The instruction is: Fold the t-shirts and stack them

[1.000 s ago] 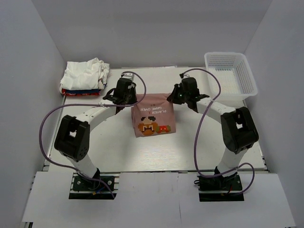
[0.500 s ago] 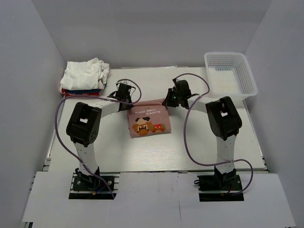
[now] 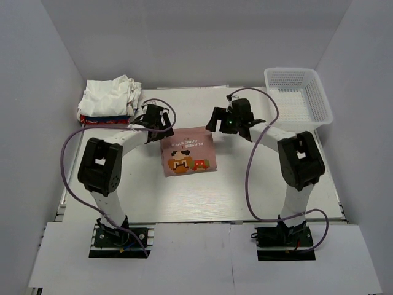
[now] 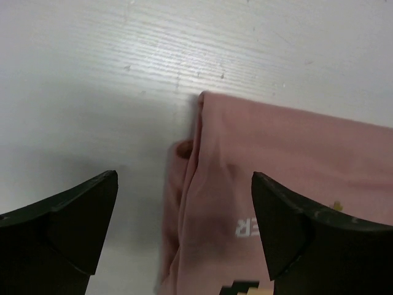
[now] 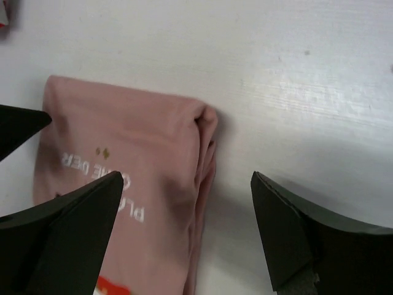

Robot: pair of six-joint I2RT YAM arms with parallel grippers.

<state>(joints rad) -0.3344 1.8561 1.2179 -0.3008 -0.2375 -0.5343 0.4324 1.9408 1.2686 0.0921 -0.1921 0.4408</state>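
Pink t-shirt (image 3: 187, 152) is now lying folded flat on the table (image 3: 264, 184) rather than being held up, with left gripper (image 4: 182, 184) and right gripper (image 5: 186, 177) hovering wide open over its two far corners, apparently letting go because the fold is holding by itself

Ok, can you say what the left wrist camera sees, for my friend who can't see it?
A folded pink t-shirt lies flat on the white table, one corner framed by the open left gripper and its two black fingers. White letters from its print show near the bottom.
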